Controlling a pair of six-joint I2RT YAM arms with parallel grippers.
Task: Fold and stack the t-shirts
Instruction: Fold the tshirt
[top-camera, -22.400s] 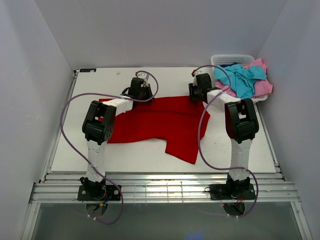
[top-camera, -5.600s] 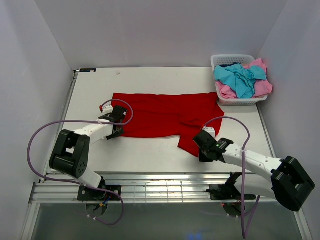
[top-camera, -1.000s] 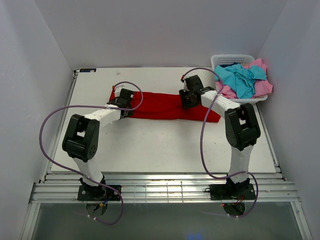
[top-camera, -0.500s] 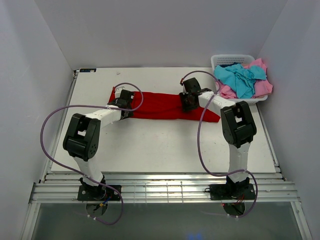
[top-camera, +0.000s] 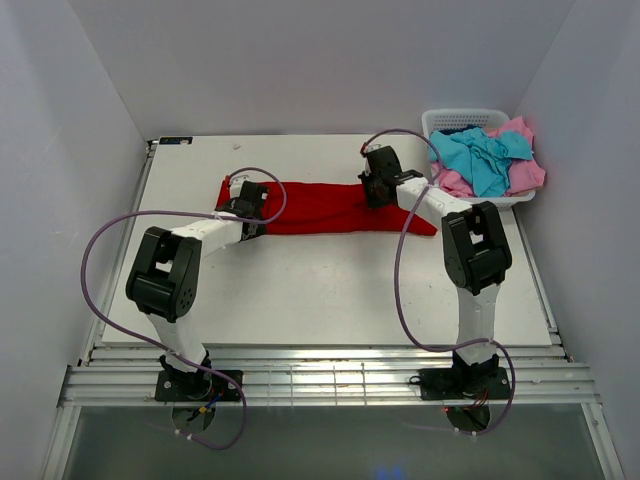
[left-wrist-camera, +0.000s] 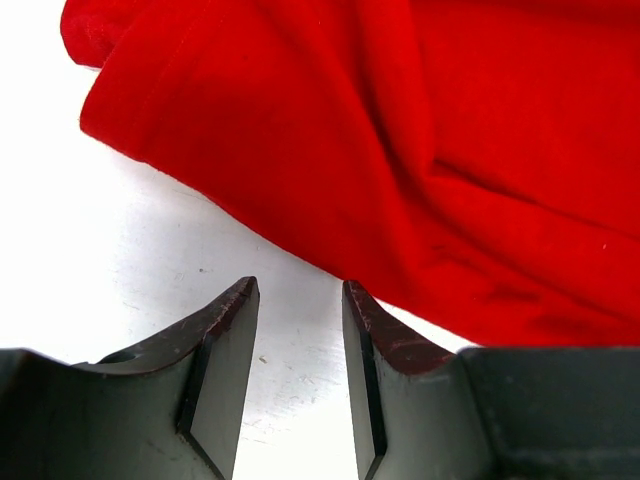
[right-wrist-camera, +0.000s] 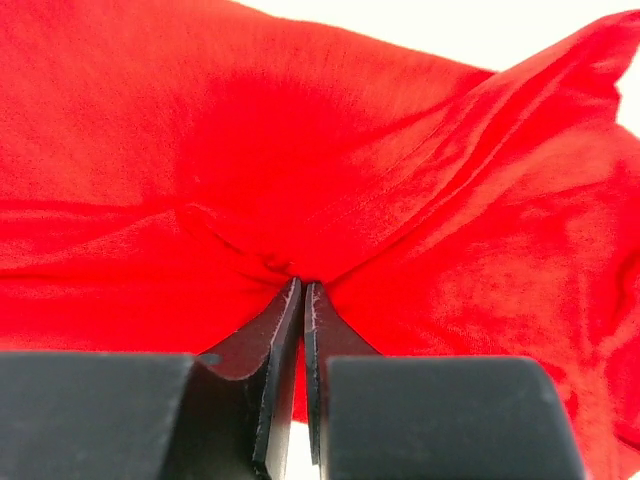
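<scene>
— Where do we stand with the red shirt (top-camera: 320, 207)?

— We have it lying as a long narrow band across the far middle of the table (top-camera: 300, 300), running left to right. The turquoise shirt (top-camera: 480, 155) and the pink shirt (top-camera: 527, 176) sit heaped in the basket (top-camera: 468, 117) at the far right corner, so by our reckoning we are early in the task.

— And our grippers?

— Our left gripper (left-wrist-camera: 297, 290) has its jaws apart and holds nothing. It sits low over bare table just beside the band's near edge, at the left end. Our right gripper (right-wrist-camera: 302, 285) has its jaws pressed together on a small pucker of red cloth towards the right end.

— What worries us?

— The pinch is thin. If we pull with the right while the left end lies free, we think the whole band could slide or the fold could fall open, since nothing pins that end. The pucker may also take only the top layer, so a lift could peel the layers apart instead of carrying them together.

— Anything on the left?

— If we close the left where it is, we likely grab nothing, as the cloth lies just beyond the fingertips. Pushing forward too low could shove the edge into a wrinkle.
</scene>
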